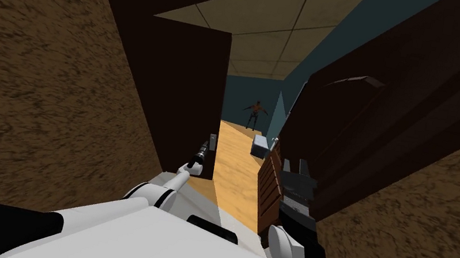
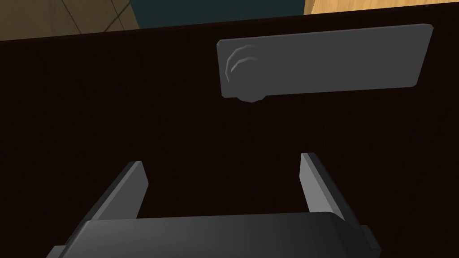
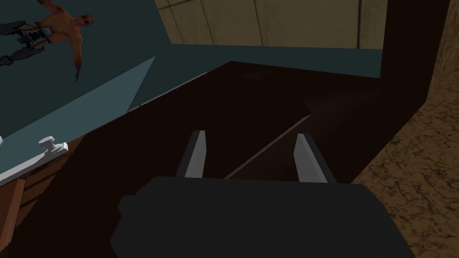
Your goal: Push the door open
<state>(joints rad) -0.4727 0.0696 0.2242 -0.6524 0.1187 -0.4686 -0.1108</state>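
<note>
The dark brown door (image 1: 181,99) stands partly open, hinged on the left, with a gap to its right showing a light wooden floor (image 1: 231,165). My left gripper (image 1: 203,152) is at the door's free edge, just below the grey handle plate (image 1: 213,142). In the left wrist view the open left gripper (image 2: 222,172) faces the door face (image 2: 112,112) with nothing between its fingers; the handle plate (image 2: 322,60) and its round knob (image 2: 244,74) lie just beyond the fingertips. My right gripper (image 1: 295,167) is open (image 3: 248,143) in front of a second dark door leaf (image 3: 269,103) on the right.
Rough brown walls (image 1: 28,73) flank the doorway. Beyond it stand a grey box (image 1: 260,146) on the floor and a human figure (image 1: 254,114) by the far teal wall. The right door leaf's white handle plate and knob (image 3: 47,145) lie beside the right gripper.
</note>
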